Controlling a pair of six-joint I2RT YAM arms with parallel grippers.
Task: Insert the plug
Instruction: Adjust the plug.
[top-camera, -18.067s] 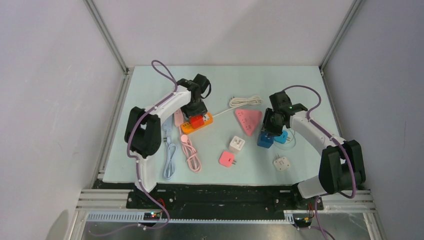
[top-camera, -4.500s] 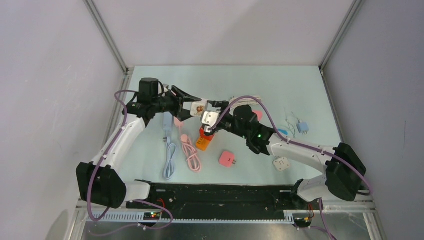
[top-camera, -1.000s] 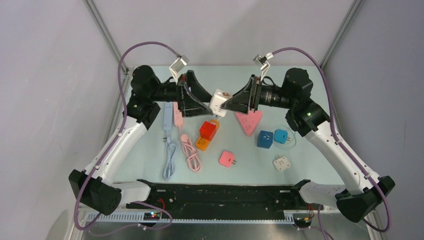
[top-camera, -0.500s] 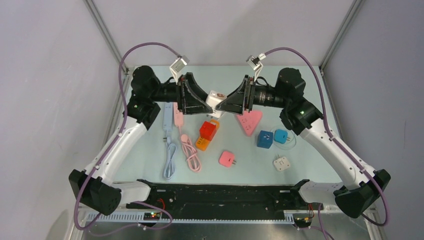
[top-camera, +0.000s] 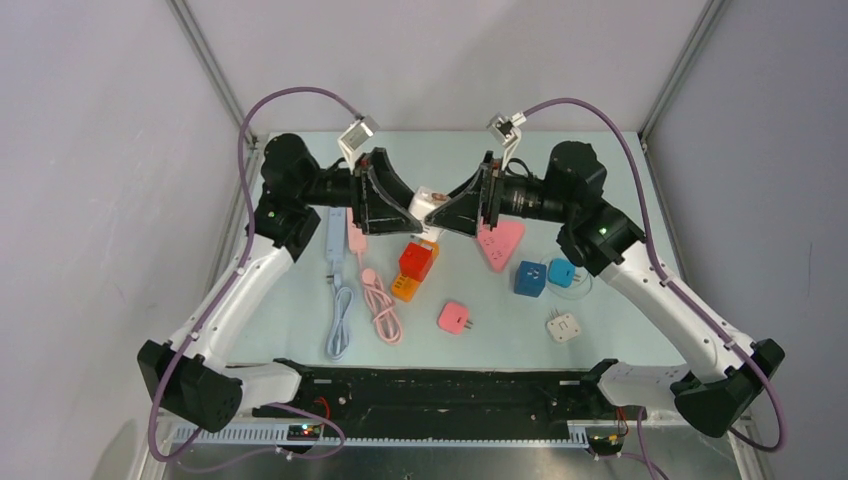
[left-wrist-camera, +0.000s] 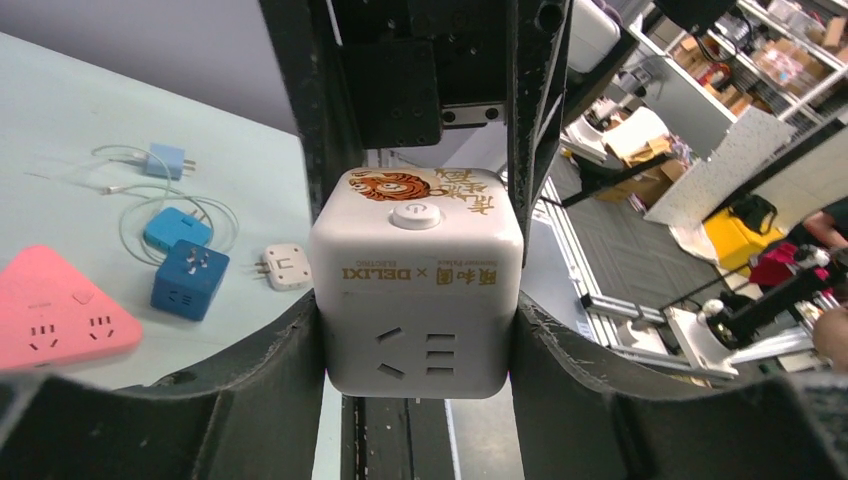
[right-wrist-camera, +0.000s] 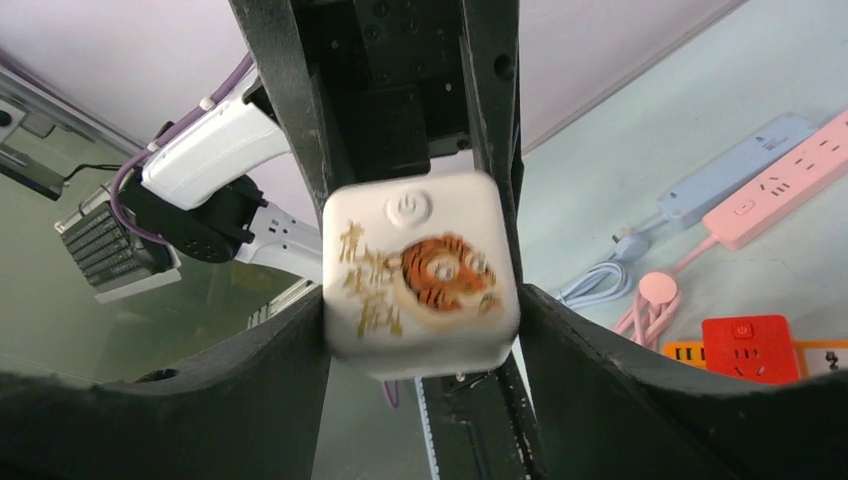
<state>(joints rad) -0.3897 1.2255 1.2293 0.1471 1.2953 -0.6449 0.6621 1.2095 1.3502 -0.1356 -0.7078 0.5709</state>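
- left end effector (top-camera: 408, 206) pinches the white cube plug (left-wrist-camera: 416, 285) by its sides, high above the desk (top-camera: 500, 320), far middle.
- right end effector (top-camera: 448, 208) is open around it, facing the left one: likely a handover to regrip.

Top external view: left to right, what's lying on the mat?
light-blue power strip → pink power strip → red cube socket → pink square adapter → pink triangular socket → dark-blue cube socket
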